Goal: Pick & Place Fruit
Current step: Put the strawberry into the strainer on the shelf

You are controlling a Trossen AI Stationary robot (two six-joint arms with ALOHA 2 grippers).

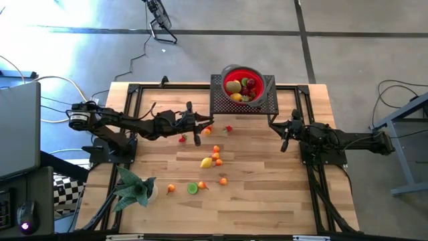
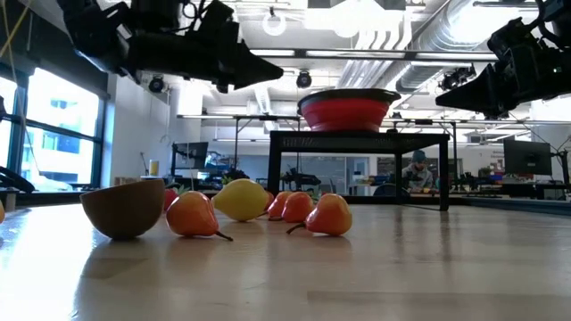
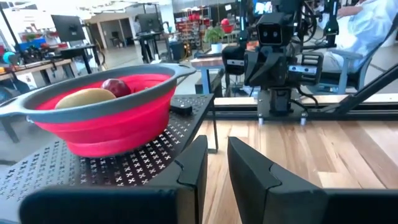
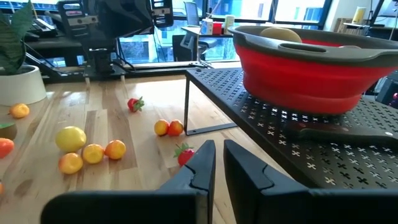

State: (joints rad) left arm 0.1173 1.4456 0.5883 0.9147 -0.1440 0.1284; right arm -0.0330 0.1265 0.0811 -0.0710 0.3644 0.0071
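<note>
Small toy fruits lie loose on the wooden table: a yellow lemon point(image 1: 206, 163), pears point(image 1: 215, 152), a halved kiwi point(image 1: 192, 188) and strawberries point(image 1: 182, 138). More fruit sits in the red bowl with a grey rim point(image 1: 242, 86), which stands on a black perforated stand point(image 1: 244, 102). My left gripper point(image 3: 214, 168) hovers level beside the stand's near left corner point(image 1: 208, 123), nearly shut and holding nothing. At the table's right side my right gripper point(image 4: 217, 165) waits above the table point(image 1: 281, 132), shut and holding nothing, pointing toward the fruits.
A potted green plant point(image 1: 134, 189) stands at the near left corner. The stand's thin legs point(image 4: 186, 102) rise from the table beside two pears point(image 4: 168, 127) and a strawberry point(image 4: 185, 154). A black frame point(image 1: 134, 90) borders the table's edges.
</note>
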